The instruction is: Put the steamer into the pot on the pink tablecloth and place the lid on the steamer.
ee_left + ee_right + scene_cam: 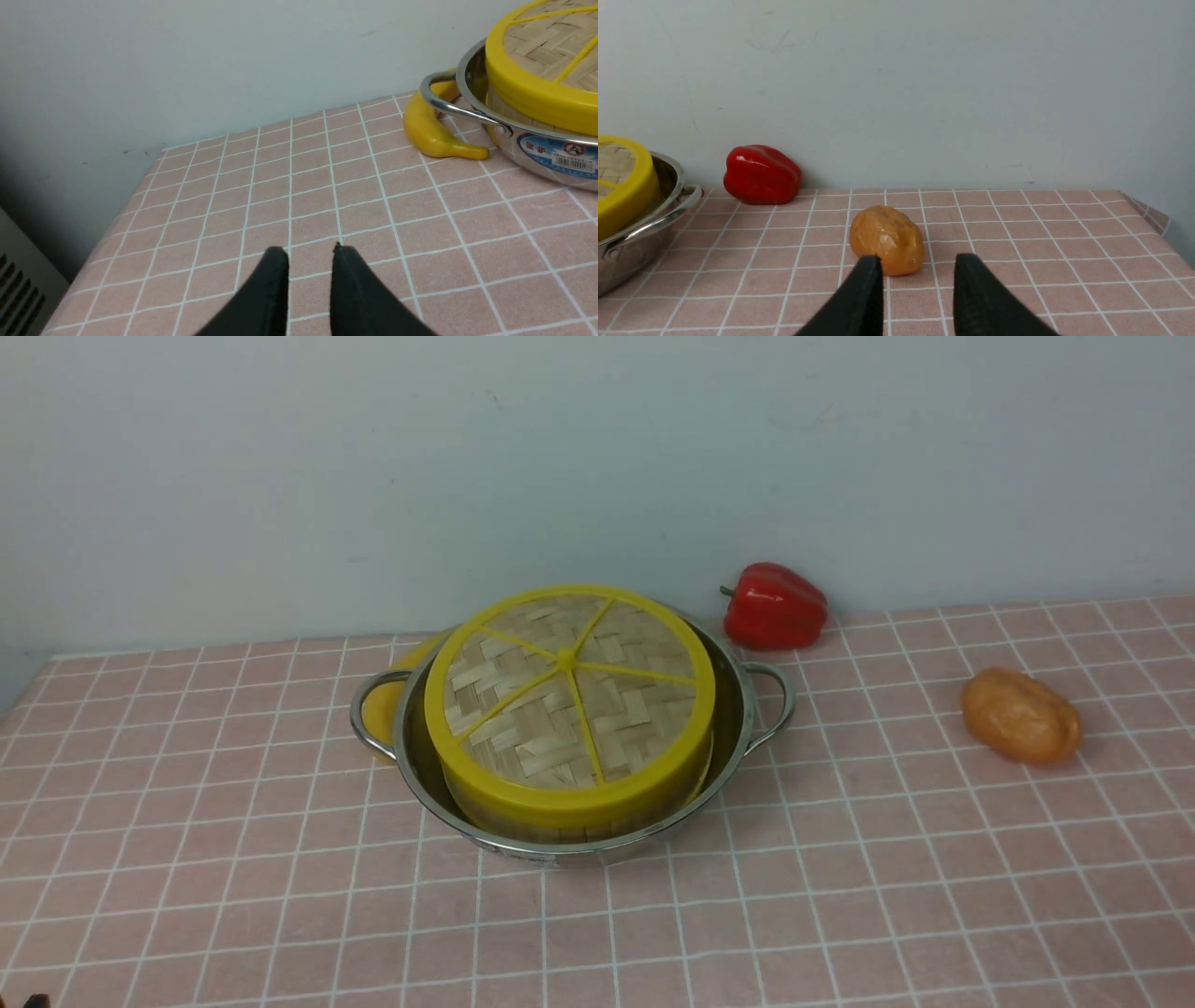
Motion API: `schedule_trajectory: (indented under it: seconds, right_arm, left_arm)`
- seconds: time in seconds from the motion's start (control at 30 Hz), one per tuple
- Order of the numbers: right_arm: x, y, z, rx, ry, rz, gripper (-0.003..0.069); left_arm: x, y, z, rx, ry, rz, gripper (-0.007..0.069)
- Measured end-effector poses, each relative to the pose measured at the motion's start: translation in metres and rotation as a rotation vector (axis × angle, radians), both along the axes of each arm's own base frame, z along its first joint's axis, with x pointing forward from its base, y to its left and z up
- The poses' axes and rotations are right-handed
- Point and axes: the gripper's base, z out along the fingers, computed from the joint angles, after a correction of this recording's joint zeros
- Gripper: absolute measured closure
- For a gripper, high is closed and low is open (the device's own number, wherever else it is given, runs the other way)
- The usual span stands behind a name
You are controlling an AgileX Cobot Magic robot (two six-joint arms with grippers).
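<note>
**Handling Notes: Steamer, Lid and Pot as Seated**

Left hand (310,266): seen only in its wrist view, low over the pink tablecloth (233,859) at the left side, well apart from the pot. The fingers stand slightly parted with bare cloth between them; nothing is gripped.

Banana (434,135): lies on the cloth at the far left of the pot, curving under the pot's left handle. It is no part of the task.

Pot (747,723): stands at the centre of the tabletop. It appears rigid, smooth and probably slippery on its polished wall. The two looped handles are the better places to take hold; the wall offers little purchase.

Steamer (523,826): sits inside the pot, with only a strip of its bamboo wall showing at the near side. It is judged light and stiff, though the thin slats may crack under hard pinching. Grip across the rim, not the wall.

Lid (565,691): rests on top of the steamer, tilted a little toward the camera. It is judged light, with a woven centre that may flex. Take hold at the thick yellow rim.

Red pepper (773,605) and potato (887,239): lie to the right of the pot, apart from it.

Right hand (917,268): hovers at the right side, near the potato, fingers parted, holding nothing.
</note>
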Motion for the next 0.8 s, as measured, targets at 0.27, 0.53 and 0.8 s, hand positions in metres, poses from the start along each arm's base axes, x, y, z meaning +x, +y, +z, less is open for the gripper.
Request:
schedule_trajectory:
  seconds: [0.27,0.53,0.8]
  right_arm:
    - [0.0,0.0,-0.0003,0.001,0.001,0.0,0.0419]
    - [0.0,0.0,-0.0003,0.001,0.001,0.0,0.0419]
    - [0.0,0.0,-0.0003,0.001,0.001,0.0,0.0419]
  left_arm:
    - [0.0,0.0,0.0,0.0,0.0,0.0,0.0475]
    - [0.0,0.0,0.0,0.0,0.0,0.0,0.0455]
    - [0.0,0.0,0.0,0.0,0.0,0.0,0.0435]
